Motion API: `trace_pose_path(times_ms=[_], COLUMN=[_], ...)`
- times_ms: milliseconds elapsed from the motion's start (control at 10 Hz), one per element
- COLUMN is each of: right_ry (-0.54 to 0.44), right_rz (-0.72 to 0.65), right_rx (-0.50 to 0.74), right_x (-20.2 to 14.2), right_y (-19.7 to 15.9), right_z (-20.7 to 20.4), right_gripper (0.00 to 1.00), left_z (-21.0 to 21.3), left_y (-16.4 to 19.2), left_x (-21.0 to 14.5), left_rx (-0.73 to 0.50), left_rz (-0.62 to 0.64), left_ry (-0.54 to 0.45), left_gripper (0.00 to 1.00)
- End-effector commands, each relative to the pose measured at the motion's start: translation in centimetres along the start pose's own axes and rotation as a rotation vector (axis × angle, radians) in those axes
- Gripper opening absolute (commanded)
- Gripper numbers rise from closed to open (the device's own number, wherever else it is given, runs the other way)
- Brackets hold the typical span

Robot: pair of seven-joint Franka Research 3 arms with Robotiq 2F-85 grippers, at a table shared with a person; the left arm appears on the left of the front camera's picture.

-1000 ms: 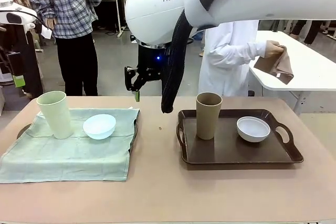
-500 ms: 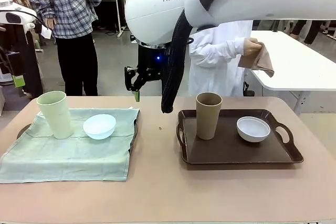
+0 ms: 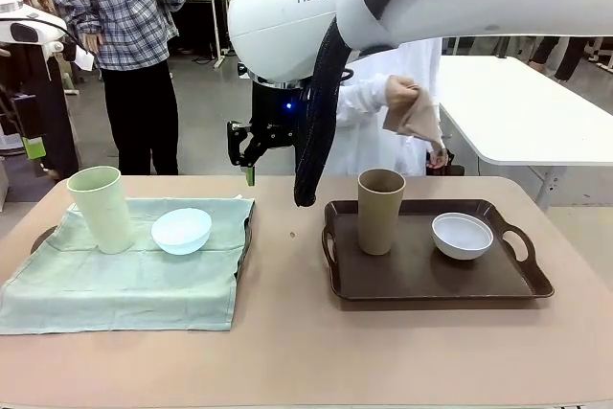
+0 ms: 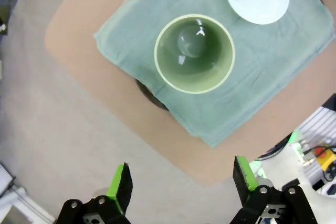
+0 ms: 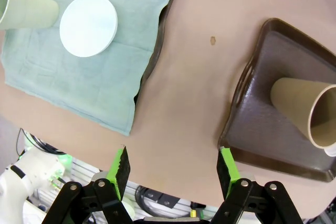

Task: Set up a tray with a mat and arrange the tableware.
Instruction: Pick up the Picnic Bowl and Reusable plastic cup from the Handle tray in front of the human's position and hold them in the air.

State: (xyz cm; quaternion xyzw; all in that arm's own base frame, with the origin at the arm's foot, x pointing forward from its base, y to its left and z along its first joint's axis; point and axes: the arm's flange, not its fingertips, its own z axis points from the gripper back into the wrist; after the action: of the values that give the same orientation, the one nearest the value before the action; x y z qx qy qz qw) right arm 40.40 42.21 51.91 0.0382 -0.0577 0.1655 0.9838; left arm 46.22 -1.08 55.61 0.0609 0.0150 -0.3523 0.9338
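Left of brown tray (image 3: 421, 280): bare table (image 3: 287, 265) strip up to edge of green mat (image 3: 124, 284). Jaws of left gripper (image 4: 181, 174) and right gripper (image 5: 173, 155) spread wide, holding nothing.

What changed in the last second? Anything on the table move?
Only the person moved: the hand carried the brown cloth leftward, away from the white side table, to behind the brown cup. Unchanged: left gripper and right gripper, both open and empty; green cup and blue bowl on the green mat; white bowl in the brown tray.
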Motion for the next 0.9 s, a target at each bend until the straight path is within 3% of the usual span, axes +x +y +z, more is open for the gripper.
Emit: trace_pose_path(times_ms=[0,200,600,700,800], right_ry=[-0.064,-0.065,-0.022,-0.017,-0.016], right_rz=[-0.036,-0.141,-0.452,-0.504,-0.379], right_rx=[-0.045,-0.037,-0.027,-0.032,-0.049], right_x=[-0.8,-3.0,-11.1,-12.3,-7.6], right_y=[-0.9,-6.3,-18.3,-19.6,-16.6], right_z=[1.0,1.2,3.3,4.0,2.8], right_gripper=[0.86,0.86,0.86,0.86,0.86], left_z=[0.0,-0.8,0.2,0.6,0.1], left_y=[0.0,-2.8,-7.7,-8.5,-6.3], left_x=[0.0,0.6,4.9,5.4,4.1], left_rx=[0.0,-0.087,-0.182,-0.171,-0.188], left_rz=[0.0,0.175,0.215,0.19,0.199], left_ry=[0.0,-0.009,-0.185,-0.197,-0.119], left_gripper=[1.0,1.0,1.0,1.0,1.0])
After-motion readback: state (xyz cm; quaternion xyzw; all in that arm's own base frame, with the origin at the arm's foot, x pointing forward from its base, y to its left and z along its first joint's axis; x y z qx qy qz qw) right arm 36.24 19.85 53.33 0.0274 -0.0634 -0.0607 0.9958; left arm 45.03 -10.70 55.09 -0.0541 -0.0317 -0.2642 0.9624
